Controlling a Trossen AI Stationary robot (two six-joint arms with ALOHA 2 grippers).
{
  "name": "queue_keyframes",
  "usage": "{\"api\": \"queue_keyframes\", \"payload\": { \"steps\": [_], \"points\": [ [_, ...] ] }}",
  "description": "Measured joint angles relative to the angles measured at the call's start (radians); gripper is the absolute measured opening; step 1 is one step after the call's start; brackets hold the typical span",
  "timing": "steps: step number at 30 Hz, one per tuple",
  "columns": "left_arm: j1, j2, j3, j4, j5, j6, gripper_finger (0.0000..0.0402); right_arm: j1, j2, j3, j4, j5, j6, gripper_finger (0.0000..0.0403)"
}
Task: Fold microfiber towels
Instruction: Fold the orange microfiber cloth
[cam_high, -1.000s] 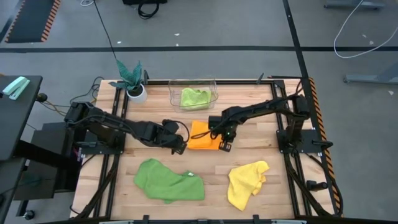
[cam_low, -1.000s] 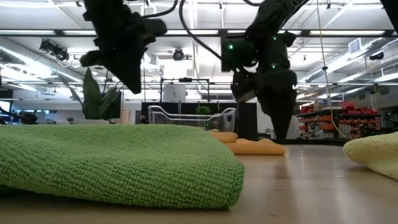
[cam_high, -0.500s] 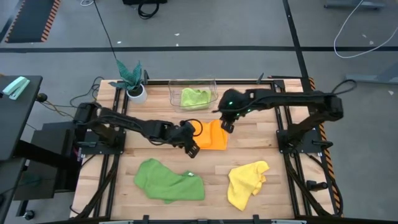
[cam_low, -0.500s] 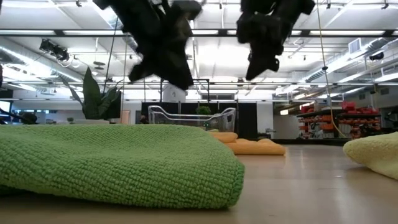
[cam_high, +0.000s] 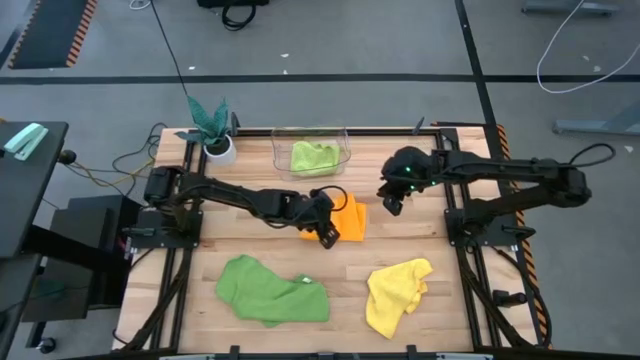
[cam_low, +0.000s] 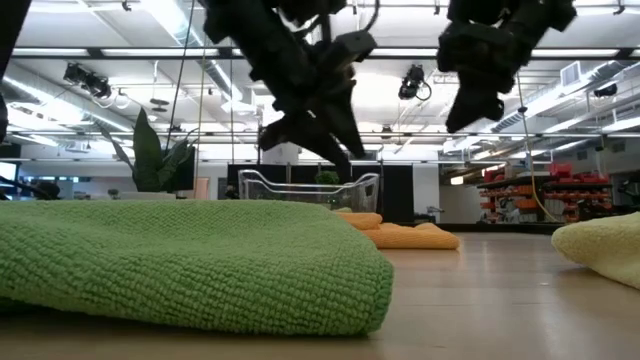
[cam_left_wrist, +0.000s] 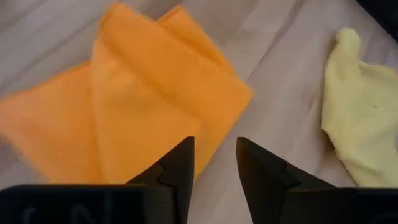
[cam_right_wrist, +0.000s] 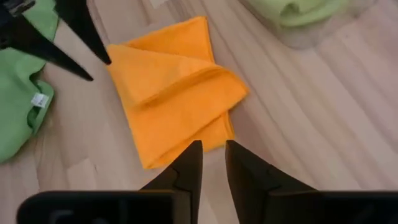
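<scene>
The left claw hung above the table with its two dark fingers parted by a narrow gap and nothing between them. Directly under and just ahead of it lay the orange towel, folded over on itself into a rough flat packet, free of both claws. In the left wrist view the orange towel filled the space in front of the fingertips, and the yellow towel showed farther off to one side.

The right claw hovered off the orange towel's other side, raised clear of the table, its fingers also slightly apart and holding nothing. Its wrist view looked down on the folded orange towel just beyond the fingertips, with the left claw's dark tips at the towel's far corner.

The yellow towel lay crumpled on the table nearer the front edge, well apart from the right claw. The darker green towel lay rumpled in front of the left claw, also well apart from it. Behind both claws, the light lime green towel sat bunched inside the clear plastic bin, and the plant stood beside the bin, behind the left arm.
</scene>
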Motion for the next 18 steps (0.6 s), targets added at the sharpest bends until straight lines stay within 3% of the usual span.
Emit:
{"api": "queue_keyframes", "payload": {
  "steps": [7, 11, 18],
  "points": [
    [-0.014, 0.123, 0.189, -0.159, 0.000, 0.111, 0.0122, 0.007, -0.068, -0.109, 0.055, 0.001, 0.026, 0.0087],
    [-0.015, 0.215, 0.311, -0.327, -0.001, 0.153, 0.0125, 0.017, -0.071, -0.119, 0.081, -0.005, 0.019, 0.0087],
    [-0.014, 0.318, 0.447, -0.454, 0.018, 0.167, 0.0130, 0.037, -0.068, -0.119, 0.120, -0.007, -0.008, 0.0087]
  ]
}}
